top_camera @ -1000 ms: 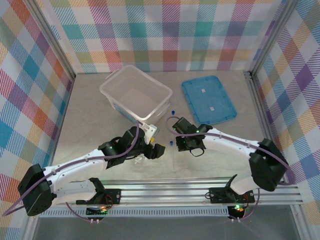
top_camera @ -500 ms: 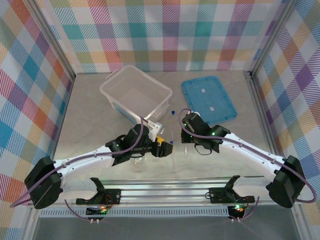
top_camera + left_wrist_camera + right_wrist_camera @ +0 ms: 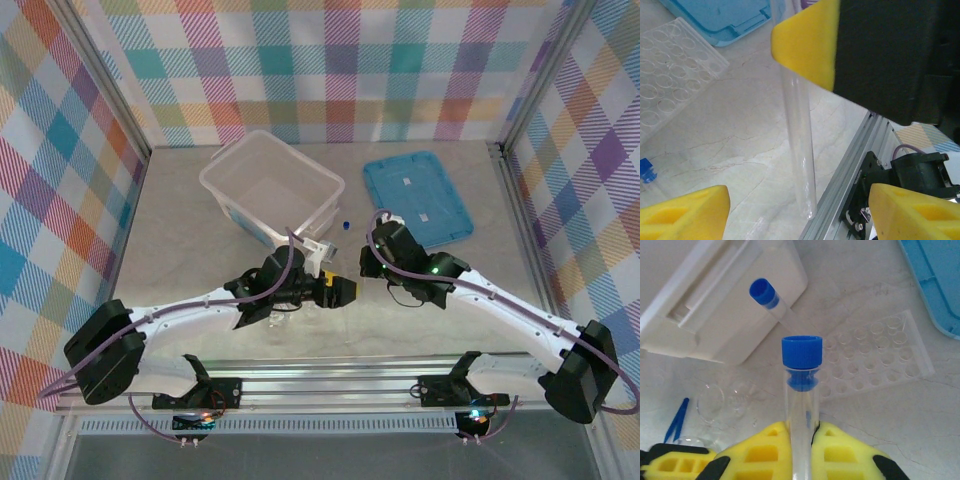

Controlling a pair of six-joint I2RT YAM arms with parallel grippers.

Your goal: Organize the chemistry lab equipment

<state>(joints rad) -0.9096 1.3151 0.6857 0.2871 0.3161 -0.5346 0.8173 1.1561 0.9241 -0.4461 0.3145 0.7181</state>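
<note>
My right gripper point(image 3: 801, 440) is shut on a thin clear tube point(image 3: 801, 390) with a blue cap, which stands up between its yellow pads. In the left wrist view the same tube point(image 3: 799, 135) hangs down between the spread fingers of my left gripper point(image 3: 800, 215), which is open and touches nothing. From above, the left gripper point(image 3: 338, 290) sits just left of the right gripper point(image 3: 370, 262). A second blue-capped tube point(image 3: 767, 300) leans against the tub. Dark-blue tweezers point(image 3: 677, 420), a clear flask point(image 3: 710, 402) and a small beaker point(image 3: 742, 395) lie on the table.
The translucent white tub point(image 3: 270, 185) stands at the back left and the flat blue lid point(image 3: 417, 200) at the back right. A clear well plate point(image 3: 875, 355) lies between them. The metal rail point(image 3: 840, 190) runs along the near table edge.
My left gripper has slid right, to beneath the tube. The right arm has stretched out and shifted toward the lid, still holding the tube.
</note>
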